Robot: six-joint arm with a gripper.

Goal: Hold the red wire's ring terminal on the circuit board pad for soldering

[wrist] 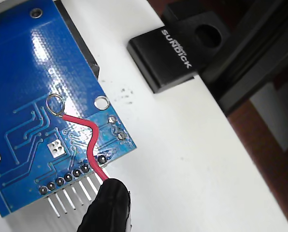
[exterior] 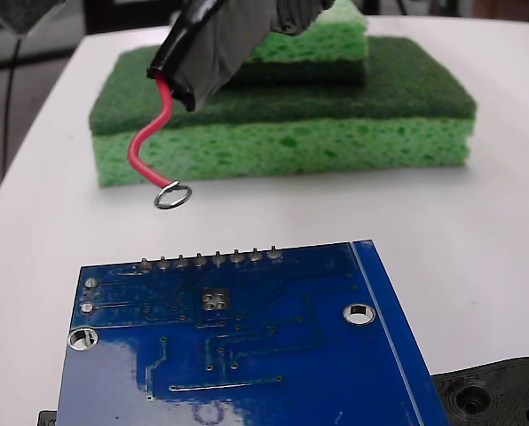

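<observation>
Gripping the wire [exterior: 151,142], jaws clamped on it, the gripper [exterior: 177,82] is holding the ring [exterior: 173,195] above the board [exterior: 273,355], apparently lining up with the pad [exterior: 215,301].

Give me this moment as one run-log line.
phase: approach | jaws: wrapped in black tape, state unreadable | red wire: held | ring terminal: in air, short of circuit board | pad: uncovered

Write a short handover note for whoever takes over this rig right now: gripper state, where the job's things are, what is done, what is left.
Gripper: shut on the red wire.
Ring terminal: in the air, short of the circuit board in the fixed view; touching nothing.
Pad: bare, in front of the row of solder bumps.
Done: wire held, brought near the board.
Left: lower the ring onto the pad and hold it there.
</observation>
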